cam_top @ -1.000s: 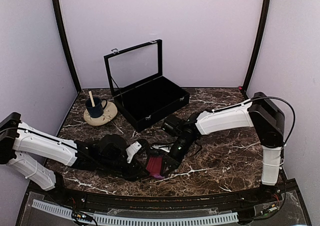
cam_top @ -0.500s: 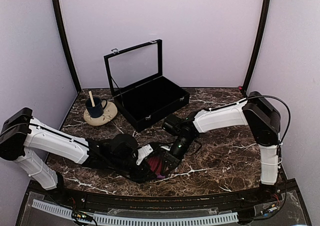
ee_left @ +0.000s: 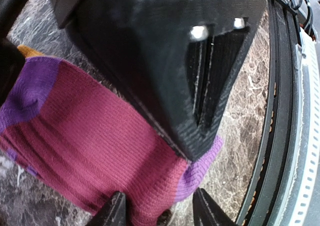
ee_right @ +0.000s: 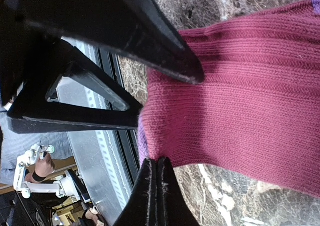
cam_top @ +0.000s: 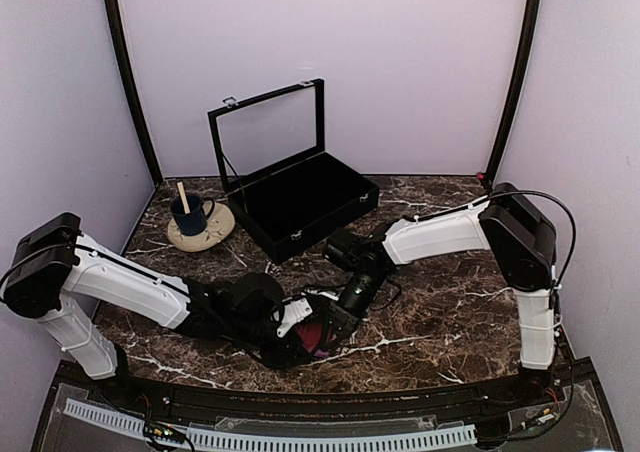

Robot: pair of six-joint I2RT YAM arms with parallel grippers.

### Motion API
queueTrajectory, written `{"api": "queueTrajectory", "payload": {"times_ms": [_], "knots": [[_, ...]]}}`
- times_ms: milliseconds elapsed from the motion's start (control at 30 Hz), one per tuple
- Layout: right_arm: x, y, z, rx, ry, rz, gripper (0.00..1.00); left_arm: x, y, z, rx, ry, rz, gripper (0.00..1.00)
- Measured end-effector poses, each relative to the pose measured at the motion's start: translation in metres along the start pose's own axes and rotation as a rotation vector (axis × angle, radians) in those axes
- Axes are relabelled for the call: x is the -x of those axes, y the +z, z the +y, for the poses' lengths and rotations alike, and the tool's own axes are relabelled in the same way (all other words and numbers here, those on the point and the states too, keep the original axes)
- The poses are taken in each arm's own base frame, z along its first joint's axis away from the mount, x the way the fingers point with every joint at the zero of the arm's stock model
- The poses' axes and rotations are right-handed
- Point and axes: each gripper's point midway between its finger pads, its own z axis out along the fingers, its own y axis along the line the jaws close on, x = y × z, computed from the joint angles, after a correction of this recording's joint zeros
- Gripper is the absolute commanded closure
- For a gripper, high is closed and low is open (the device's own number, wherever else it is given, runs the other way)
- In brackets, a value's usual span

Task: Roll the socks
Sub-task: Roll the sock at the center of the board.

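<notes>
The magenta-pink sock lies flat on the marble table near the front edge, between both grippers. In the left wrist view the sock has purple toe and heel patches. A small tan-orange bit shows at its far end. My left gripper is open, its fingertips astride the sock's near end; in the top view it is left of the sock. My right gripper is shut, pinching the sock's edge; in the top view it is above the sock. The cream-beige sock is not clearly in view.
An open black case stands at the back centre. A beige saucer with a dark blue cup sits at the back left. The table's black front rail runs just in front of the sock.
My left arm has reached further right, bringing its gripper up against the sock. My right gripper has stayed in place with the sock, which now shows less from above.
</notes>
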Motion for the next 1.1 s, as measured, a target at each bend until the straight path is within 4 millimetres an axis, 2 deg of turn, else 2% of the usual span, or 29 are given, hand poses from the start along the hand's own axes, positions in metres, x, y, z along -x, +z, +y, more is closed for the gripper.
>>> {"api": "queueTrajectory", "payload": {"times_ms": [300,767,1100], "knots": [[-0.002,0.001,-0.005,0.005,0.02,0.011,1.0,-0.001,0.007,0.0,-0.007,0.024,0.024,0.77],[-0.005,0.002,-0.014,0.0,0.054,0.025,0.99,-0.004,0.011,-0.002,-0.033,0.025,0.066,1.0],[0.001,0.0,-0.025,-0.042,0.064,0.004,0.81,-0.002,0.007,0.011,-0.102,-0.081,0.063,1.0]]}}
